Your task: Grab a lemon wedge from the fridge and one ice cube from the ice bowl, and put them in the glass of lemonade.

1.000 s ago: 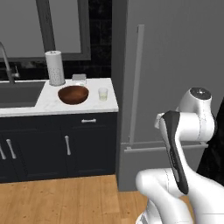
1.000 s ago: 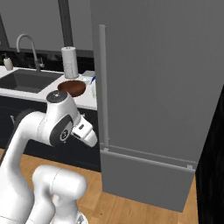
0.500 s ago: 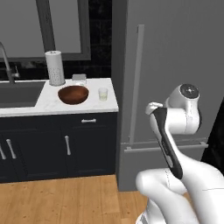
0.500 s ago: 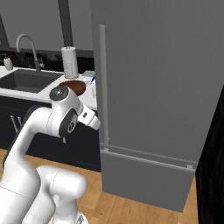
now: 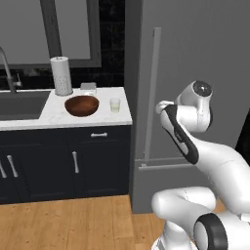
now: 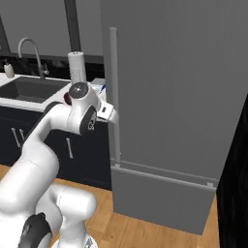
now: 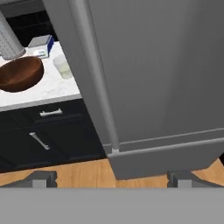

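Note:
The grey fridge [image 5: 195, 58] [image 6: 169, 97] [image 7: 153, 65] stands shut, so the lemon wedge is hidden behind its door. Its long vertical bar handle [image 5: 152, 93] [image 6: 114, 87] [image 7: 96, 78] runs down the door's left edge. My gripper [image 7: 113, 179] is open and empty, facing the door a short way from the handle. On the white counter left of the fridge sit the reddish-brown ice bowl [image 5: 82, 105] [image 7: 19, 73] and, just to its right, the small glass of lemonade [image 5: 114, 104] [image 7: 63, 68]. The ice cube is too small to make out.
A white paper-towel roll [image 5: 61, 75] [image 6: 76, 68] and a small box [image 5: 88, 88] [image 7: 41, 46] stand behind the bowl. A sink [image 5: 19, 105] with a faucet [image 6: 29, 48] lies further left. Dark navy cabinets [image 5: 63, 161] sit under the counter, above a wooden floor [image 5: 73, 224].
The arm has lifted and swung its hand up toward the fridge handle. The gripper has stayed open. The base and the counter things have not moved.

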